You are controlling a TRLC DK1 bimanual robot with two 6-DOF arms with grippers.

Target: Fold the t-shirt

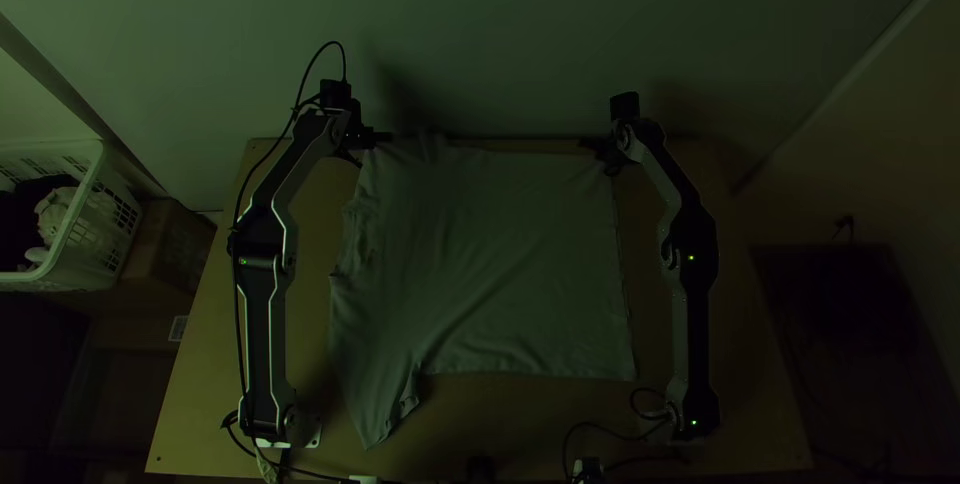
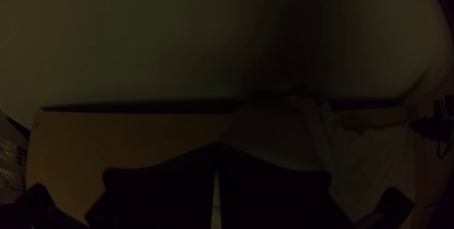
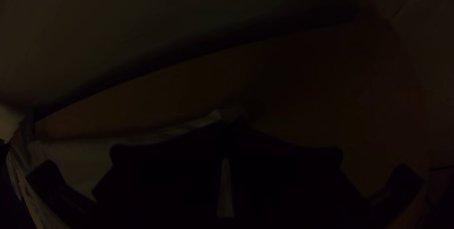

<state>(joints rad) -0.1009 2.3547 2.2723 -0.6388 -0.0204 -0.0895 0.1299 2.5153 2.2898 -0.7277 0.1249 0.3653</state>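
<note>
While the t-shirt (image 1: 500, 264) lies spread on the surface (image 1: 755, 414), we count no finished folds. Left pincer (image 2: 217, 145) closed on far edge, sleeve end; right pincer (image 3: 225, 125) closed on far hem corner. All folding ahead.

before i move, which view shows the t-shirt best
The top view: the t-shirt lies mostly spread, outline clear. The left wrist view shows a dim part; the right wrist view, an edge strip.

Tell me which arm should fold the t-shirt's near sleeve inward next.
Probably the left arm: it is mounted on the near sleeve's side, right beside it, while the right arm stands beyond the t-shirt's opposite edge.
</note>
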